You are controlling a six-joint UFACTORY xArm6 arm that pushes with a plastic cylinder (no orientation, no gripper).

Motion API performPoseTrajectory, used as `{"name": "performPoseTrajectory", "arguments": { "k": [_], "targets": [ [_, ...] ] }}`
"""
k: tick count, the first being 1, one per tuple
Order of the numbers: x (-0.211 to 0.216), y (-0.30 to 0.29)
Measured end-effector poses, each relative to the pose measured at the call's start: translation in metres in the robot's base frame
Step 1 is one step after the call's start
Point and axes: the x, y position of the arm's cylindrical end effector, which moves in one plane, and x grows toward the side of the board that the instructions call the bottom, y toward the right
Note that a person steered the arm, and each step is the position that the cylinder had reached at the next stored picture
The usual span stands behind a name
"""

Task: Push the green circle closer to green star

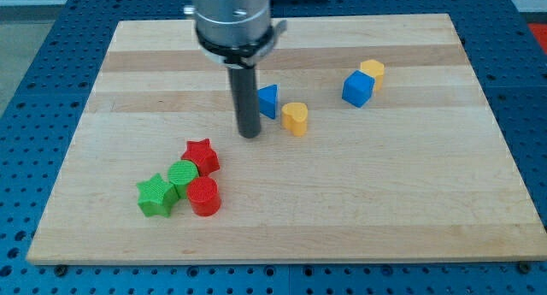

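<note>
I have no jaws: my arm ends in a straight dark rod, so there is no spread or pinch to report. My tip (249,135) rests on the wooden board (410,209), slightly toward the view's top from the board's middle.

Task items:
- The green circle (183,174) sits in the lower left part of the board. It touches the green star (156,195), which lies just to its lower left.
- The two green blocks are well apart from my tip, down and toward the view's left from it.

Neighbouring blocks in the same cluster:
- The red star (202,156) stands just above and to the right of the green circle, touching it or nearly so.
- The red cylinder (204,196) stands just to the lower right of the green circle, close against it.

Other blocks:
- A small blue block (268,101), shape unclear, lies just to the right of my rod, partly behind it.
- A yellow heart-like block (296,119) lies just right of the blue one, near my tip.
- A blue cube (358,88) lies toward the view's upper right, with a yellow block (373,70) touching it on its upper right side.
</note>
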Motion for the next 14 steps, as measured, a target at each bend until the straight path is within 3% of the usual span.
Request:
{"name": "performPoseTrajectory", "arguments": {
  "k": [6, 8, 11, 14],
  "targets": [
    [0.000, 0.060],
    [-0.001, 0.143],
    [-0.059, 0.182],
    [-0.075, 0.156]
  ]
}}
